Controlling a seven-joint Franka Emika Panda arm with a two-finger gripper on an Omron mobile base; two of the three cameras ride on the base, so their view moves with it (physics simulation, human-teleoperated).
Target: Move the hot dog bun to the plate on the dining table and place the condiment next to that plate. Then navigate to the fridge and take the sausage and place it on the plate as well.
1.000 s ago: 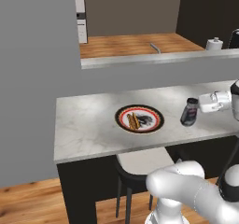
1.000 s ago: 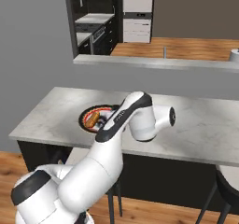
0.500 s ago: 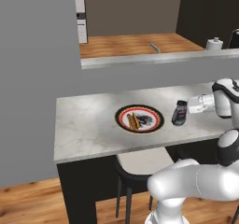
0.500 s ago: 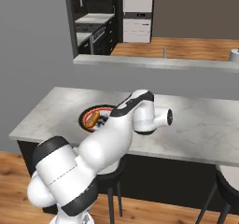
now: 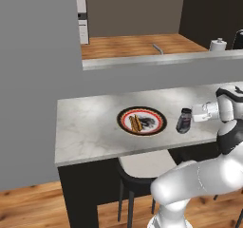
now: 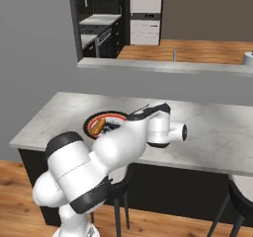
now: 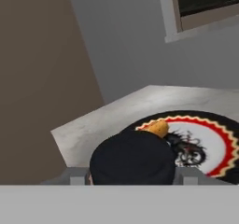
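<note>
The gripper (image 5: 190, 119) holds the condiment (image 5: 183, 120), a small dark-lidded jar, tilted just above the dining table (image 5: 90, 127), its jaws closed on the jar's sides. From the left base camera the jar shows in full, hanging just to the right of the plate (image 5: 142, 120), near its red-and-black rim but apart from it. The hot dog bun (image 5: 135, 123) lies on the plate's left half, on the far side of the plate from the gripper.

From the right base camera the arm's white body covers the jar and the plate's right and lower edge; the whole bun shows clear of it. The hand camera looks over the jar's dark lid (image 7: 133, 160), which sits between the fingers, with the bun's tan tip (image 7: 156, 127) and the plate's patterned centre (image 7: 205, 146) directly ahead. Whether the jar's base touches the marble cannot be told.
</note>
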